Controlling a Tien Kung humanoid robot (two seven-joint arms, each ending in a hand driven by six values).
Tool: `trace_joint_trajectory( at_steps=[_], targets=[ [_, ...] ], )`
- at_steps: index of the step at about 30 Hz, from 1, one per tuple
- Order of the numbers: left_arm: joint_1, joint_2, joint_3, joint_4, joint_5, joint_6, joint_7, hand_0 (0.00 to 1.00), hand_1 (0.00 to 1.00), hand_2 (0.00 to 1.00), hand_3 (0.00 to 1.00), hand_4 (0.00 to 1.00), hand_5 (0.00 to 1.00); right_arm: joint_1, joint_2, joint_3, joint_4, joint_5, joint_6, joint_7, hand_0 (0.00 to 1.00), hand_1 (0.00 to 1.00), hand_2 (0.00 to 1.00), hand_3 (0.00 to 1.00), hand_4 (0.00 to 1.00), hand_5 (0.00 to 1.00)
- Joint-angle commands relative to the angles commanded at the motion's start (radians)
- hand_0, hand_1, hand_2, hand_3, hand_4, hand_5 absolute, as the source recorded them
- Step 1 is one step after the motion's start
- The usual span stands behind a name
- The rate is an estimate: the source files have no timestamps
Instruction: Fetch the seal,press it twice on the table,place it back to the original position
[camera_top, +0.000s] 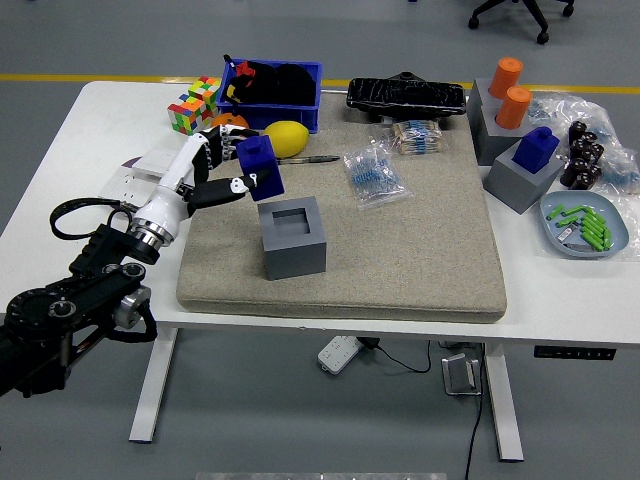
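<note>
Grey floor — yellow line; chair base

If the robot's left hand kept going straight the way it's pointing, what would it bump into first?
Probably the yellow lemon, just beyond the blue seal that the left hand holds. Height is hard to judge, so it might pass over it.

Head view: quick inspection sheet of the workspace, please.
Surface: white table with a beige mat on it.
Job's things: blue seal held above the mat; its grey holder stands empty.
Clutter: Rubik's cube, lemon, blue bin, pen, orange cylinders, second blue seal in its holder.
Grippers: left hand grasps the seal; right not in view.
Cables: black cable loop on the left arm; power strip under the table.
Surroundings: grey floor, yellow line.
</note>
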Motion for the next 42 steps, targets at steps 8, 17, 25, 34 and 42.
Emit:
trace_joint_trajectory(
  at_steps=[8, 17, 25, 34, 42],
  targets=[
    [0.049, 0.049, 0.002, 0.069, -0.037, 0.000, -0.004, 0.667, 0.486, 0.422, 0.553, 0.651, 0.002, -0.002, 0.001, 0.004, 0.000, -0.002, 0.000, 0.000, 0.738, 0.686, 0.663, 0.623, 0.735, 0.520],
    [0.097, 0.032, 0.087, 0.085, -0.072, 0.002, -0.010, 0.667, 0.486, 0.421, 0.553, 0.651, 0.002, 0.001, 0.001, 0.006, 0.001, -0.001, 0.000, -0.001, 0.739, 0.686, 0.663, 0.623, 0.736, 0.521],
    [0.100, -0.006, 0.150, 0.105, -0.100, 0.006, -0.021, 0.667, 0.484, 0.420, 0.552, 0.651, 0.002, 0.002, 0.002, 0.002, 0.002, 0.001, 0.000, 0.000, 0.739, 0.687, 0.663, 0.623, 0.736, 0.522],
    [0.092, -0.046, 0.196, 0.146, -0.127, 0.010, -0.033, 0.667, 0.484, 0.420, 0.551, 0.648, 0.002, 0.005, 0.001, -0.005, 0.002, 0.004, 0.000, -0.001, 0.738, 0.687, 0.663, 0.623, 0.736, 0.522],
    [0.093, -0.046, 0.212, 0.170, -0.137, 0.008, -0.038, 0.667, 0.483, 0.418, 0.549, 0.649, 0.002, 0.005, 0.001, -0.006, 0.002, 0.005, 0.000, -0.001, 0.739, 0.687, 0.663, 0.624, 0.736, 0.523]
  ],
)
